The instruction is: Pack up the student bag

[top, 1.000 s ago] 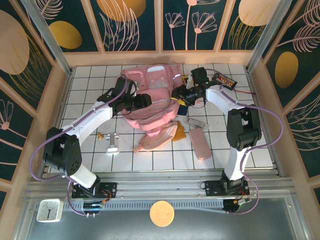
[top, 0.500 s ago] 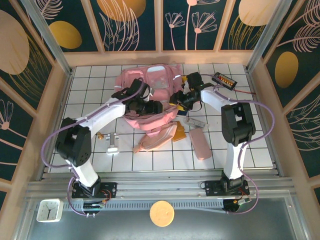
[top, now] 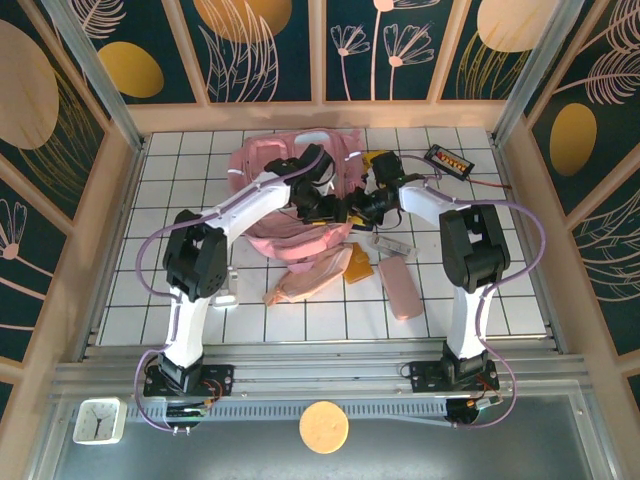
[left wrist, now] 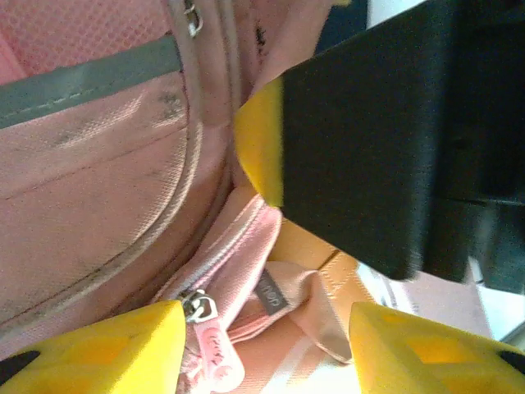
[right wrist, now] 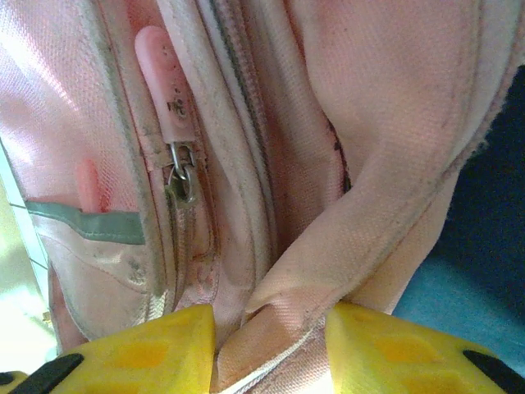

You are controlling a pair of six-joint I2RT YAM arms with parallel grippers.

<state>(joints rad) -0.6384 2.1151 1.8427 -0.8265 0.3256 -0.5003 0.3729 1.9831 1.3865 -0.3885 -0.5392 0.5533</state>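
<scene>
The overhead view is bright and even, lit from above. The white tiled bench (top: 180,290) shines pale, with only short, soft shadows under the arms (top: 250,205), and the grey metal corner posts (top: 528,75) lean outward toward the frame's edges. In the left wrist view the large soft pink fabric backpack (left wrist: 98,189) is softly focused. The upper right is blurred, and glare whitens the lower centre. The right wrist view is sharper mid-frame, burnt out at lower left and shaded dark at right.
</scene>
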